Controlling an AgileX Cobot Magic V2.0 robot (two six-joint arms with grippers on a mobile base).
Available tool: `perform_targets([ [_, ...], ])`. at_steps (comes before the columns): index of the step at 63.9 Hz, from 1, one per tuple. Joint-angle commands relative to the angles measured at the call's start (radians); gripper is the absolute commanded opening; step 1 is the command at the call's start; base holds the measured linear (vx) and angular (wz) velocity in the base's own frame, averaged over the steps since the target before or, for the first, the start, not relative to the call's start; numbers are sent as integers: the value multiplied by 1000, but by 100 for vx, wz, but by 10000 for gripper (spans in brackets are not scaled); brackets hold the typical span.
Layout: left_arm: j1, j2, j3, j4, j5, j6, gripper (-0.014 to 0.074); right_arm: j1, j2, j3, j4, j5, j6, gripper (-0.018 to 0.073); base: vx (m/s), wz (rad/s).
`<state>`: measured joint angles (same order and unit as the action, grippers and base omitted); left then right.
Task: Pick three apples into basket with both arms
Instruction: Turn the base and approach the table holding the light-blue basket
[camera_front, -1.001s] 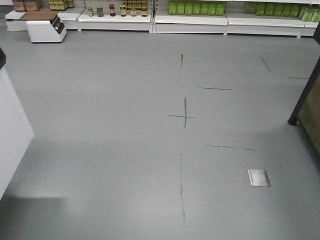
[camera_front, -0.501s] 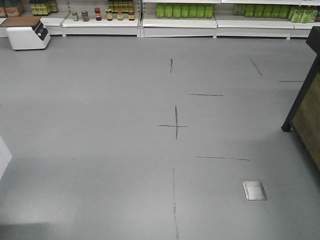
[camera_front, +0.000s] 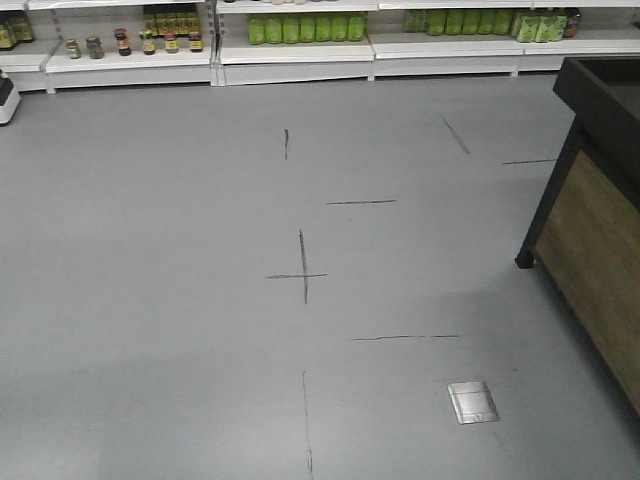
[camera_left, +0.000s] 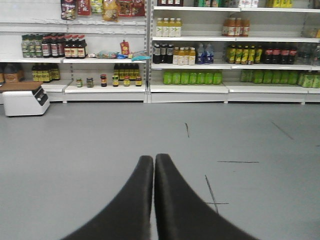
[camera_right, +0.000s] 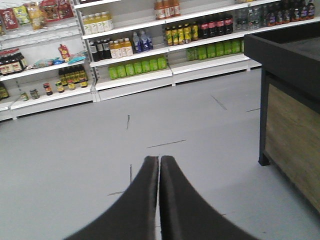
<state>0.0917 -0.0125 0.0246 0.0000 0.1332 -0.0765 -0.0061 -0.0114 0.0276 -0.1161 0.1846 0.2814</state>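
No apples and no basket show in any view. My left gripper (camera_left: 154, 157) is shut with nothing between its black fingers, hanging over bare grey floor in the left wrist view. My right gripper (camera_right: 159, 159) is shut and empty too, over the same floor in the right wrist view. Neither arm appears in the front view.
A black-framed stand with wood side panels (camera_front: 590, 235) (camera_right: 292, 130) rises at the right. Stocked shop shelves (camera_front: 290, 45) (camera_left: 187, 55) (camera_right: 135, 60) line the far wall. A white box with a brown top (camera_left: 24, 99) sits far left. The floor carries black tape marks (camera_front: 303, 268) and a metal plate (camera_front: 472, 401).
The front view has swung to the right: shelves and floor marks slid left, the white box almost left the frame, and the black-framed stand came much further into view.
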Motion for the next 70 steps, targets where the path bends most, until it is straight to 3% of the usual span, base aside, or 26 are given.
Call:
perform_targets([
  [1, -8, -15, 22, -7, -70, 0, -6, -2, -6, 7, -11, -74, -4, -5, 26, -32],
  [70, -8, -15, 22, -7, -70, 0, -6, -2, -6, 7, -11, -74, -4, -5, 19, -56],
])
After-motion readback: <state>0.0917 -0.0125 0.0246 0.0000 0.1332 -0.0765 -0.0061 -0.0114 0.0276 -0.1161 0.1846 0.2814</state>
